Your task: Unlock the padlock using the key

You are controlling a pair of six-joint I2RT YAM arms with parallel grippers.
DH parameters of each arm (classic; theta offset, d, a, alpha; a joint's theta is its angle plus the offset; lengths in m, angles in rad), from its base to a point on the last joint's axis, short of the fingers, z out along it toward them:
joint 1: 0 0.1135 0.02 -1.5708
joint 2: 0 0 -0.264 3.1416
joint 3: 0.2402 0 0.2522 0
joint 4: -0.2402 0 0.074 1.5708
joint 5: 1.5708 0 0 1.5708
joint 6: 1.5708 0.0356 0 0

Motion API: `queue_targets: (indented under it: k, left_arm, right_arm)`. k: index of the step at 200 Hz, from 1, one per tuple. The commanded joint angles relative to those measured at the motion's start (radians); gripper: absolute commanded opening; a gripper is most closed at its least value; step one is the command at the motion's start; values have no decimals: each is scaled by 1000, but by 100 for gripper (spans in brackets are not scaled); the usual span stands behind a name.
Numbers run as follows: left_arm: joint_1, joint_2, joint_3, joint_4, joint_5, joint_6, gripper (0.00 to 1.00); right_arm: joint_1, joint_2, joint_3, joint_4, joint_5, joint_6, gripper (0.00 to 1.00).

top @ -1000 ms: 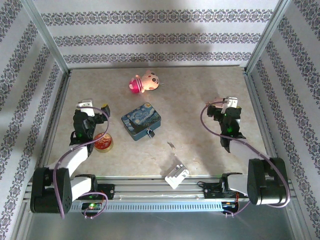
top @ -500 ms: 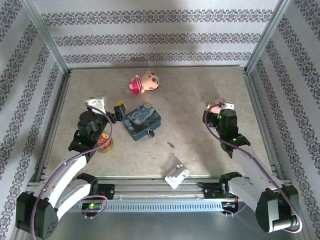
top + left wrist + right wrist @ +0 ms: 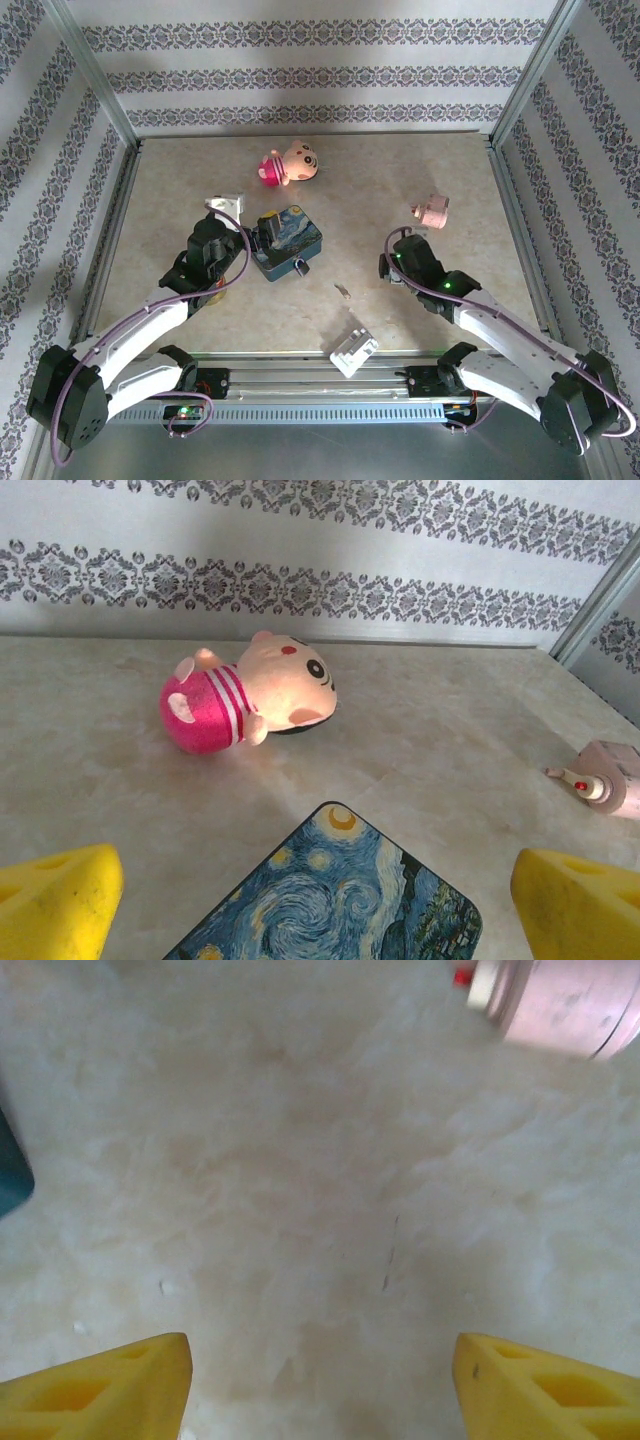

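The padlock (image 3: 303, 267), tiny and dark, lies against the near edge of the blue painted tin (image 3: 284, 243). The key (image 3: 342, 291) is a thin silvery sliver on the bare table to the padlock's right. My left gripper (image 3: 260, 232) hangs open over the tin's left corner; its wrist view looks across the tin lid (image 3: 330, 900) between yellow fingertips (image 3: 55, 900). My right gripper (image 3: 393, 260) is open above bare table, right of and a little beyond the key, with nothing between its yellow fingertips (image 3: 95, 1385).
A pink plush toy (image 3: 288, 167) lies at the back. A pink toy piece (image 3: 430, 211) sits beyond my right gripper. A white plastic block (image 3: 353, 350) rests at the near edge. A red-and-gold round tin (image 3: 207, 292) lies partly hidden under my left arm.
Both arms have reached inward. My left gripper moved right to the blue tin. My right gripper swung left and nearer, uncovering the pink toy piece.
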Motion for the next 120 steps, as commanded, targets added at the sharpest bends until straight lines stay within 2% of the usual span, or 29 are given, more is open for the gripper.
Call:
queue_targets:
  k: [1,49,87,120]
  left_arm:
    - [-11,-5,-9,59,-53,-54,99]
    - [-11,-13,-21,38,-120,-67,99]
    - [-12,-7,-45,60,-128,-95,99]
    - [-11,-3,-54,71,-131,-100,99]
  right_arm:
    - [49,38,22,-82,-27,113,66]
    - [173,169,51,-50,-127,177,55]
    - [283,300,156,-79,-150,120,43]
    - [303,435,239,-102,-190,73,33]
